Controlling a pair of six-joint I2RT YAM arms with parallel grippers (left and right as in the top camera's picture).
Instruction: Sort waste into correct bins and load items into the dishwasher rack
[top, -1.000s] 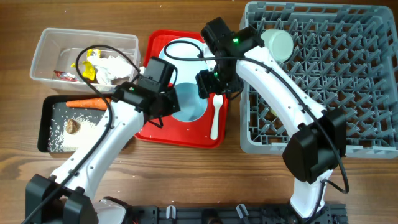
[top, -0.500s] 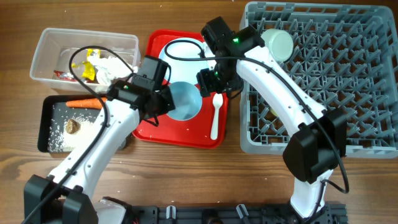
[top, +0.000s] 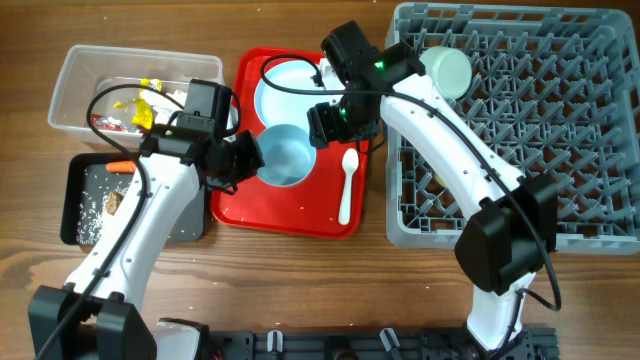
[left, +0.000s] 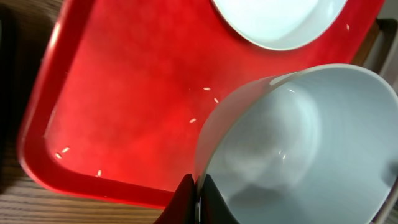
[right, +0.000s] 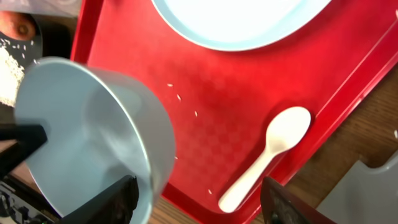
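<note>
My left gripper (top: 248, 160) (left: 196, 200) is shut on the rim of a light blue bowl (top: 286, 155) (left: 298, 143) (right: 81, 124), which is tilted over the flat red tray (top: 235, 205) (left: 118, 87). Above the same tray my right gripper (top: 336, 127) (right: 205, 205) hangs open with nothing in it; the bowl is beside its left finger. The light blue plate (top: 290, 85) (right: 236, 18) lies at the tray's back. A white spoon (top: 347, 185) (right: 267, 155) lies on its right side. Stray rice grains (left: 205, 99) dot the tray.
The grey dishwasher rack (top: 560, 130) fills the right, with a pale bowl (top: 446, 70) at its back left. The clear tub (top: 75, 90) holds wrappers and tissue (top: 150, 105). The black tray (top: 75, 195) holds rice, a brown lump (top: 113, 200) and a carrot end (top: 120, 165).
My left arm has swung left, taking the held bowl a little left and back across the red tray. It now covers most of the carrot. The right gripper shifted slightly left.
</note>
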